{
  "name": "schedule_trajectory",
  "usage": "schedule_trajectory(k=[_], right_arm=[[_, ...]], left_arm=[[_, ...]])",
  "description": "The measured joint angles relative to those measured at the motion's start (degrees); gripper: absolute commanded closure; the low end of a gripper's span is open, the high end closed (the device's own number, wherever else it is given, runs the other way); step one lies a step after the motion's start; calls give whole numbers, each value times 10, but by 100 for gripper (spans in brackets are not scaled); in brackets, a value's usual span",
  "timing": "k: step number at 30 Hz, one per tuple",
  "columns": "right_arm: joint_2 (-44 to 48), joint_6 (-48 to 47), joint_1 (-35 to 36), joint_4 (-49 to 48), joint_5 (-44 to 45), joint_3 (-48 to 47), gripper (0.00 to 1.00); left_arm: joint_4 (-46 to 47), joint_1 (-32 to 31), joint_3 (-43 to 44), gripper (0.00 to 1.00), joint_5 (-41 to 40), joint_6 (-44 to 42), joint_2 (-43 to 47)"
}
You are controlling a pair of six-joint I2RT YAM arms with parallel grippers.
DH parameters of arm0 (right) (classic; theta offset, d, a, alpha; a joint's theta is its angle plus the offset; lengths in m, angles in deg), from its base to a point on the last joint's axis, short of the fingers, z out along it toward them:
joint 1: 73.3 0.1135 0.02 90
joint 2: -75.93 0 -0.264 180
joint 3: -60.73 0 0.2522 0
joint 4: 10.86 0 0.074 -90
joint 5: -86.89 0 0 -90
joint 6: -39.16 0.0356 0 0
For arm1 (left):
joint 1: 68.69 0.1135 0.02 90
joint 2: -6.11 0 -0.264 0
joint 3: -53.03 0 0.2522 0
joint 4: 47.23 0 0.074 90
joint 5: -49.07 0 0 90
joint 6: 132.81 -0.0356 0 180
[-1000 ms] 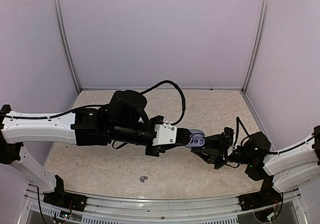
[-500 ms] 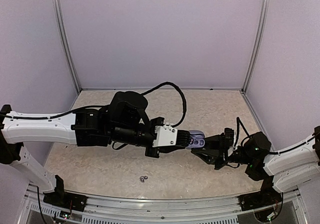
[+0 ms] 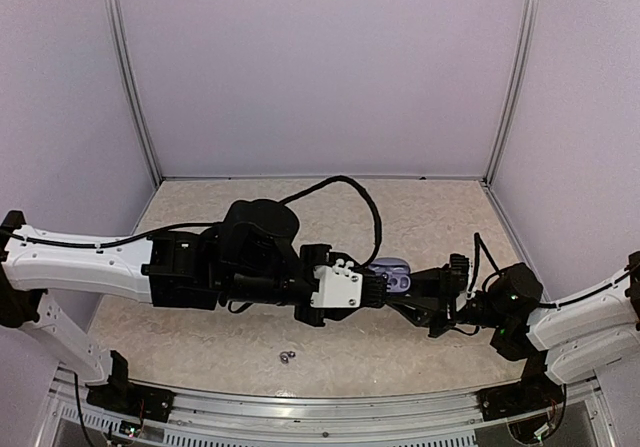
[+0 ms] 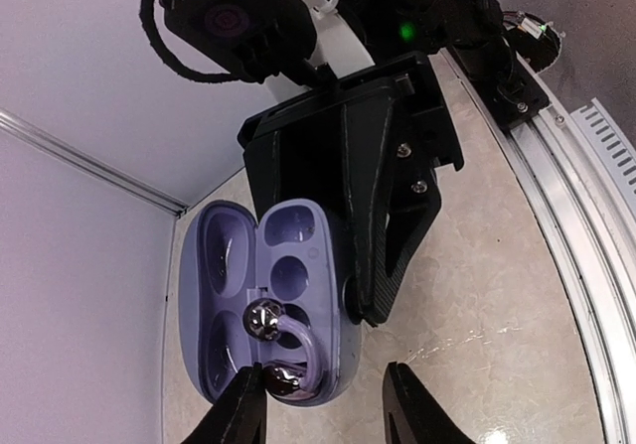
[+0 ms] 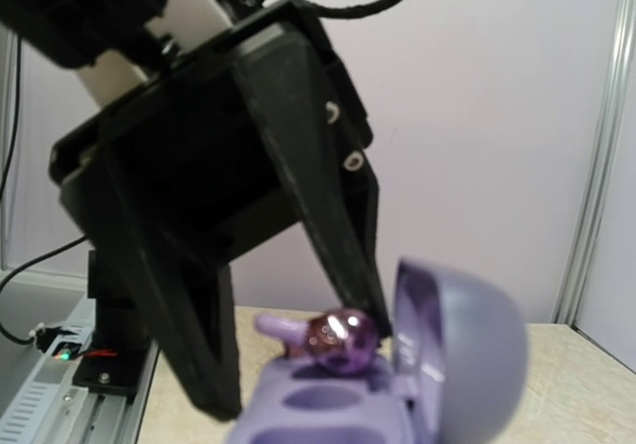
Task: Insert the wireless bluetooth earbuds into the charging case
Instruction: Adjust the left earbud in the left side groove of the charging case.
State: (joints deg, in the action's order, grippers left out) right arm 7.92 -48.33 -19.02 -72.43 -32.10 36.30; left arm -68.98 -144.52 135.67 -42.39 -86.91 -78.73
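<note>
Plainly, the open purple charging case (image 4: 224, 265) holds one glossy earbud (image 4: 266, 319).

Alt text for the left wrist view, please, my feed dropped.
An open lilac case, held by the right gripper, has a shiny purple earbud lying across its near sockets. The left gripper, fingers open, flanks that end of the case.

Left pincer (image 4: 323, 404) opened, still close to the case (image 4: 224, 265).
</note>
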Motion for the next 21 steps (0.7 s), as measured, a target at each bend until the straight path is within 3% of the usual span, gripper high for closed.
schedule_trajectory(k=[21], right_arm=[[-4,6,1,-3,-4,-1,100]], left_arm=[[24,-23,-5,55,-33,-41,1]])
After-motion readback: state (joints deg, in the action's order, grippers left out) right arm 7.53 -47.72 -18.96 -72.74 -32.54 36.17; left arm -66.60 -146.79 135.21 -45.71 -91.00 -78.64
